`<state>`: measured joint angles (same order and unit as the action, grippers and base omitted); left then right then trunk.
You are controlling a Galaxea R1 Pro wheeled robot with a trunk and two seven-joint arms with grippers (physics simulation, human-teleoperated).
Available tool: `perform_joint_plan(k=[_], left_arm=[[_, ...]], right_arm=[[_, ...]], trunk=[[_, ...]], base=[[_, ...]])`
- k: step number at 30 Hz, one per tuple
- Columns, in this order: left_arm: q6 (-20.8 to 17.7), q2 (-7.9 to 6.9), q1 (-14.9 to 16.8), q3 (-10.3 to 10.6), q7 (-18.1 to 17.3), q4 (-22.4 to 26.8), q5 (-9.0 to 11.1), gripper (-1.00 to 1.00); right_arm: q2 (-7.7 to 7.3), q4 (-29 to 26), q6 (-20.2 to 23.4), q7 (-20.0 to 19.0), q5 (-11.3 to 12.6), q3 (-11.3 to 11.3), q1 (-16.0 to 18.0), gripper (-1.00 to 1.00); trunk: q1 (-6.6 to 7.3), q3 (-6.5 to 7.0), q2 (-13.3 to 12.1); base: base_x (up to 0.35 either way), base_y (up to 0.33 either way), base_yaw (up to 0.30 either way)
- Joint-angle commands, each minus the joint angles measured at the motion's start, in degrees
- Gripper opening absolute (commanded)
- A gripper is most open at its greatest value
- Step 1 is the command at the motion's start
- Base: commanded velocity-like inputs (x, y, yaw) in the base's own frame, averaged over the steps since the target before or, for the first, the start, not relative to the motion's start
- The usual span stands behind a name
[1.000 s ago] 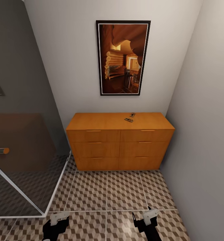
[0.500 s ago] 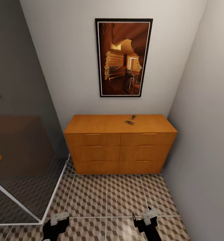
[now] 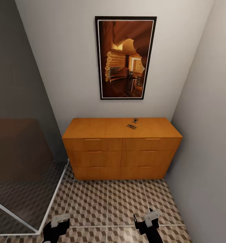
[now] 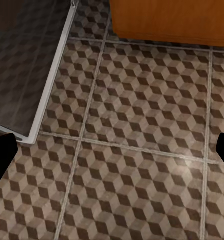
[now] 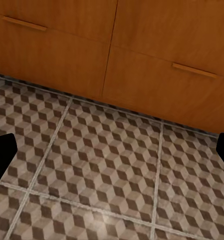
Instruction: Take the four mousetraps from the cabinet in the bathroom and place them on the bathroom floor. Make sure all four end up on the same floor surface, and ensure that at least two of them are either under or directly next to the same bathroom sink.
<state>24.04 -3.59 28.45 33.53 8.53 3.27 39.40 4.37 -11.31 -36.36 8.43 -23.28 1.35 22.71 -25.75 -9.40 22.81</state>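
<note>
Head view gives us the cabinet (image 3: 121,148) ahead, and two mousetraps (image 3: 132,124) lie on its top, near the back edge and right of the middle. We judge them light, stiff and thin, best pinched across the wooden board, away from the wire. Our left gripper (image 3: 57,225) and right gripper (image 3: 144,222) hang low over the bathroom floor (image 3: 123,199), both spread open and empty, well apart from the traps.

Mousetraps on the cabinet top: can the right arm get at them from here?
Probably not yet. The mousetraps lie far back on the cabinet, while the right end effector hangs low over the bathroom floor, well short.
</note>
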Motion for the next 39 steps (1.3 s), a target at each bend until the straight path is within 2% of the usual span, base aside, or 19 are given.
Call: perform_joint_plan(k=[1,23,26,28,30,33,34,37,38,39], left_arm=[[0.0,-0.02,0.0,0.5,0.4,0.1,0.1,1.00],[0.0,0.06,-0.1,0.5,0.4,0.1,0.1,1.00],[0.0,0.16,-0.1,0.6,0.4,0.1,0.1,1.00],[0.0,0.28,-0.1,0.6,0.4,0.1,0.1,1.00],[0.0,0.36,-0.1,0.6,0.4,0.1,0.1,1.00],[0.0,0.39,-0.1,0.6,0.4,0.1,0.1,1.00],[0.0,0.40,-0.2,0.6,0.4,0.1,0.1,1.00],[0.0,0.41,-0.2,0.6,0.4,0.1,0.1,1.00],[0.0,0.42,-0.2,0.6,0.4,0.0,0.1,1.00],[0.0,0.42,-0.2,0.6,0.4,0.0,0.1,1.00]], right_arm=[[0.02,0.1,-0.1,0.5,-0.6,0.1,0.1,1.00],[0.02,0.1,-0.1,0.4,-0.8,-0.1,0.1,1.00],[0.32,-0.4,1.4,0.6,-1.0,-0.3,1.5,1.00],[0.47,-1.1,4.1,0.7,-1.1,-0.5,3.5,1.00],[0.67,-3.8,9.6,0.7,-1.3,-0.6,6.4,1.00],[0.89,-7.0,14.7,0.6,-1.4,-0.7,8.0,1.00],[1.08,-10.0,18.1,0.6,-1.5,-0.7,8.8,1.00],[1.31,-16.2,23.2,0.5,-1.5,-0.7,9.5,1.00],[1.42,-21.1,26.7,0.4,-1.5,-0.8,9.7,1.00],[1.45,-23.7,28.5,0.4,-1.5,-0.8,9.8,1.00]], trunk=[[-0.03,-0.11,0.1],[-0.03,-0.11,0.1],[-0.03,-0.11,0.1],[-0.03,-0.11,0.1],[-0.03,-0.11,0.1],[-0.03,-0.11,0.1],[-0.03,-0.11,0.1],[-0.03,-0.11,0.1],[-0.03,-0.11,0.1],[-0.03,-0.11,0.1]], base=[[0.015,0.000,0.000],[0.002,0.000,0.000],[0.000,0.000,0.000],[0.000,0.000,0.000],[0.000,0.000,0.000],[0.000,0.000,0.000],[0.000,0.000,0.000],[0.000,0.000,0.000],[0.000,0.000,0.000],[0.000,0.000,0.000]])
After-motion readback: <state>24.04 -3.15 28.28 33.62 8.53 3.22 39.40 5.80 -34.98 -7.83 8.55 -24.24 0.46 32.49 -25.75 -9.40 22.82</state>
